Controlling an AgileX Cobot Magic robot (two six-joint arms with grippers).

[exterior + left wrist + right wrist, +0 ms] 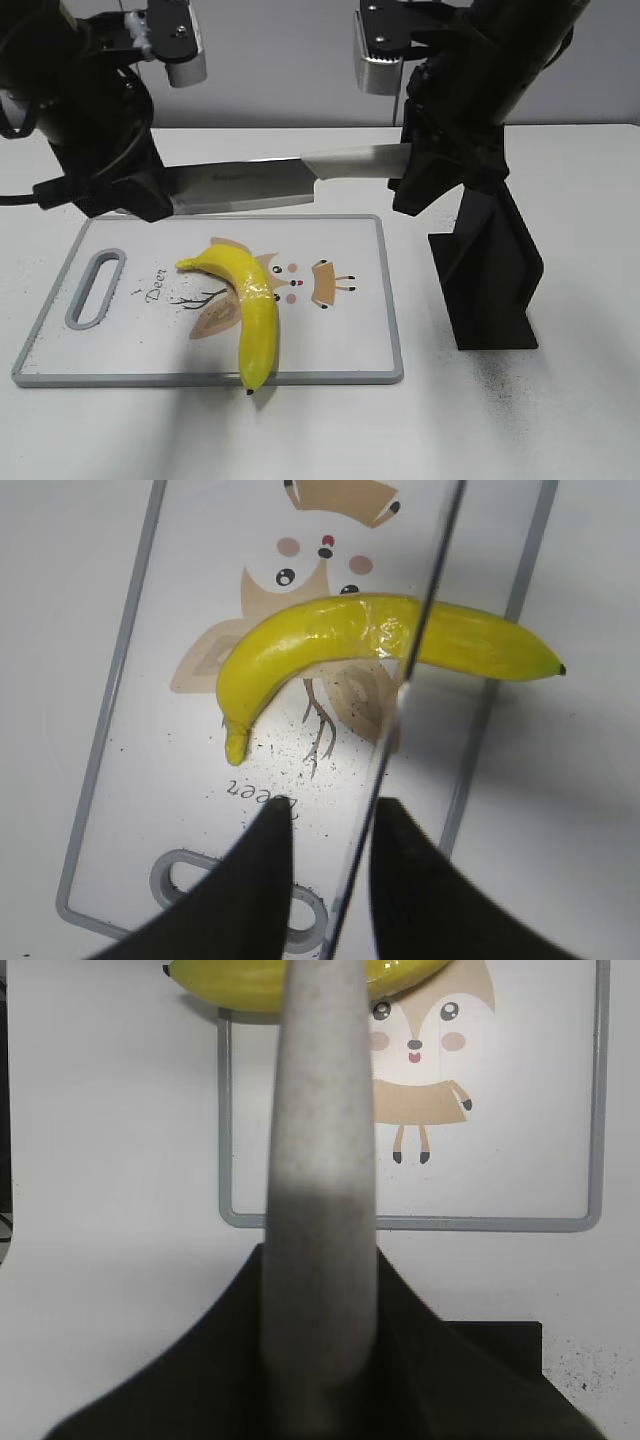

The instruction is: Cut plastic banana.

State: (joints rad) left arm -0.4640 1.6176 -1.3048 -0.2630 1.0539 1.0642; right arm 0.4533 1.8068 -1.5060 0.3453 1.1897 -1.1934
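Observation:
The plastic banana [255,310] lies on a white cutting board [340,350], stem end at mid-board, dark tip over the front edge. It also shows in the left wrist view [330,640] and at the top of the right wrist view [250,980]. A cleaver knife [240,185] hangs level above the board's far edge. My right gripper [405,175] is shut on its white handle [320,1160]. My left gripper [150,205] is at the blade's tip; its fingers [335,815] straddle the edge-on blade [400,700], with a gap on the left side.
A black angled stand [490,290] sits on the white table right of the board. The board has a grey rim, a handle slot [95,290] at its left end and cartoon animal prints. Dark specks dot the table and board.

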